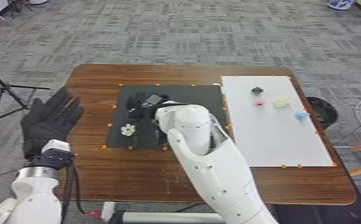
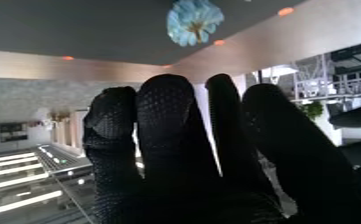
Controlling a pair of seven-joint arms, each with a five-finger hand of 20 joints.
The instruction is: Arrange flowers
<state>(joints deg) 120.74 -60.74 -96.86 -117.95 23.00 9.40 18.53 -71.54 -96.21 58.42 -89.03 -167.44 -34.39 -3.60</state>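
L hand (image 1: 46,120) open, empty, by tbl L edge | pale flwr (image 1: 128,130) on blk mat (image 1: 199,92), bloom fwd, stem twd robot, axis approx fore-aft | R hand (image 1: 143,104) over mat, fingers straight, empty | 4 flwrs on wht board (image 1: 270,140)

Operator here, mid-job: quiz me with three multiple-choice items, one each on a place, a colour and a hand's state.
1. Where is the right hand?
A. Over the white board
B. Over the dark mat
C. Beyond the table

2. What colour is the flower nearest the white board's right edge?
A. Pink
B. Yellow
C. Light blue

3. How are the left hand's fingers?
A. Extended
B. Curled into a fist
C. Pinching a stem

1: B, the head view shows the glove above the mat's left part.
2: C, its petals look light blue there.
3: A, they reach out straight from the palm.
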